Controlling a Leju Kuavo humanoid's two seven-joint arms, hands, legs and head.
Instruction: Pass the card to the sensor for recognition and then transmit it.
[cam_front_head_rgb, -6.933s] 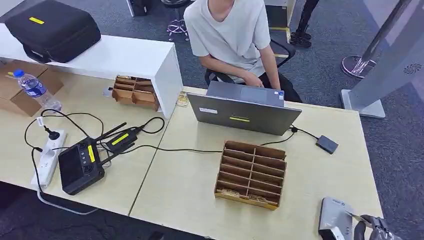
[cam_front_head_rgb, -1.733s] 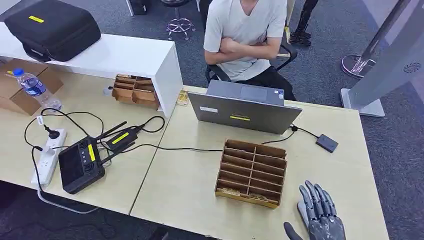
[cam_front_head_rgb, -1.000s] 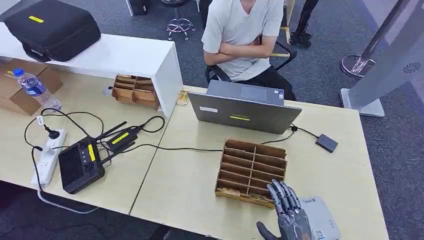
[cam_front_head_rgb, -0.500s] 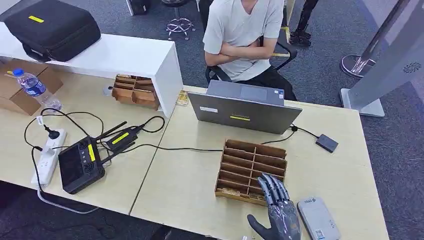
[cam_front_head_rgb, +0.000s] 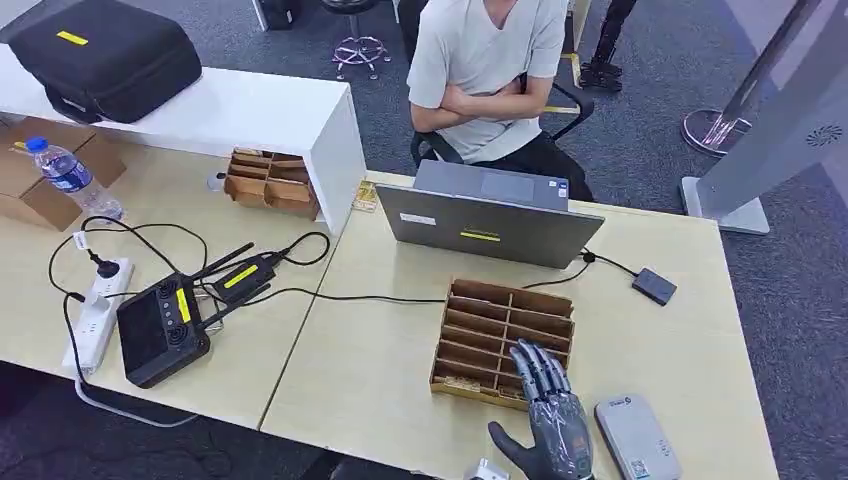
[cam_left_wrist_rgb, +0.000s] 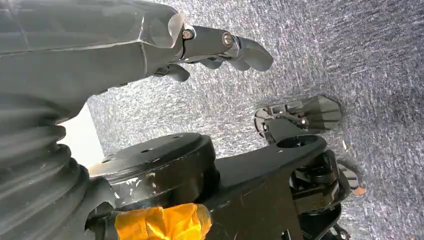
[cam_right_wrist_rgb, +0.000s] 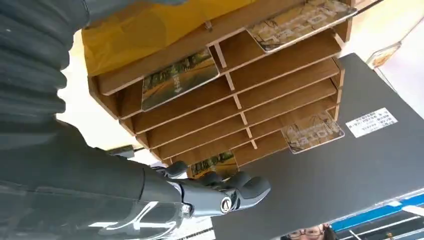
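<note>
while right hand (cam_front_head_rgb: 556, 425) hovers over card rack (cam_front_head_rgb: 490, 322) (near slots hidden), fingers (cam_front_head_rgb: 535, 370) spread, empty.

Grey-blue carpet (cam_front_head_rgb: 660, 110) covered the floor. Two pale wood tables (cam_front_head_rgb: 380, 370) stood side by side, a white shelf unit (cam_front_head_rgb: 250, 115) resting on the left one. Beyond the tables stood an office chair (cam_front_head_rgb: 565, 100), and a grey stand (cam_front_head_rgb: 790, 120) rose at the right. The light was even.
</note>
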